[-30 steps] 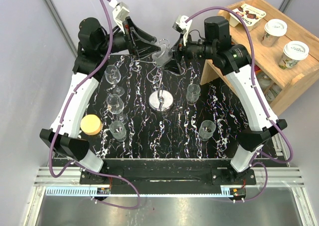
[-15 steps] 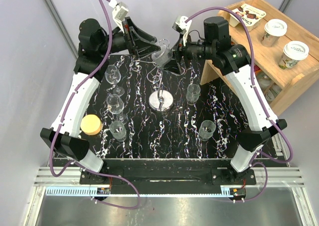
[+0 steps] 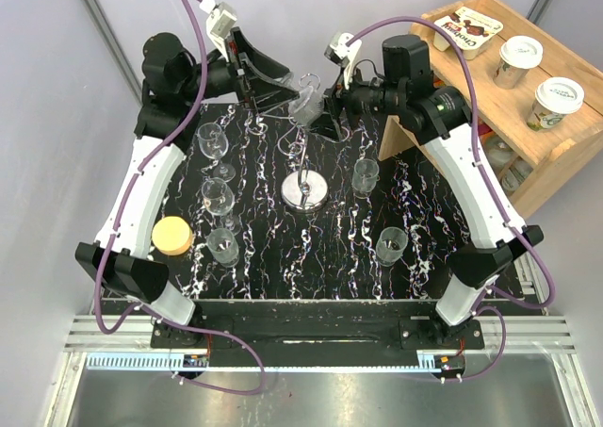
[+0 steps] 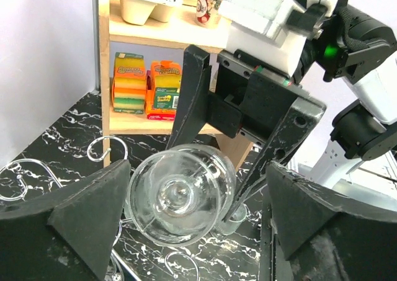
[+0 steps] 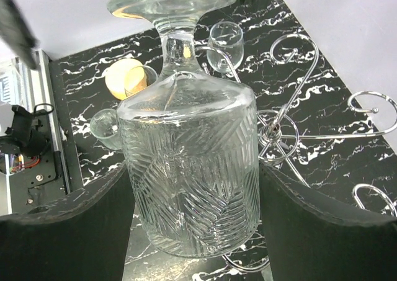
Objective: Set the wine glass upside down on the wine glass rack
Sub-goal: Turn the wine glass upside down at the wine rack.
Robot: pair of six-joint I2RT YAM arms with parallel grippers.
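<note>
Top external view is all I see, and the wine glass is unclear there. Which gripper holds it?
Observer: The right gripper holds the wine glass; its pads press both sides of the bowl.
Operator: And the left gripper?
Observer: It is open; its fingers stand either side of the foot.
Operator: Is the stem in the wine glass rack?
Observer: No. Its curls lie beside the glass, none around the stem.

The black, white-veined tabletop point(image 3: 311, 257) bears the wine glass rack point(image 3: 304, 191) near its middle, standing on its round mirror base. Left of it, three clear glasses stand in a line, far point(image 3: 213, 144), middle point(image 3: 218, 197) and near point(image 3: 224, 244), with a round tan disc point(image 3: 172, 235) beside the nearest. Two more glasses point(image 3: 365, 174) point(image 3: 391, 244) stand to the right.
</note>
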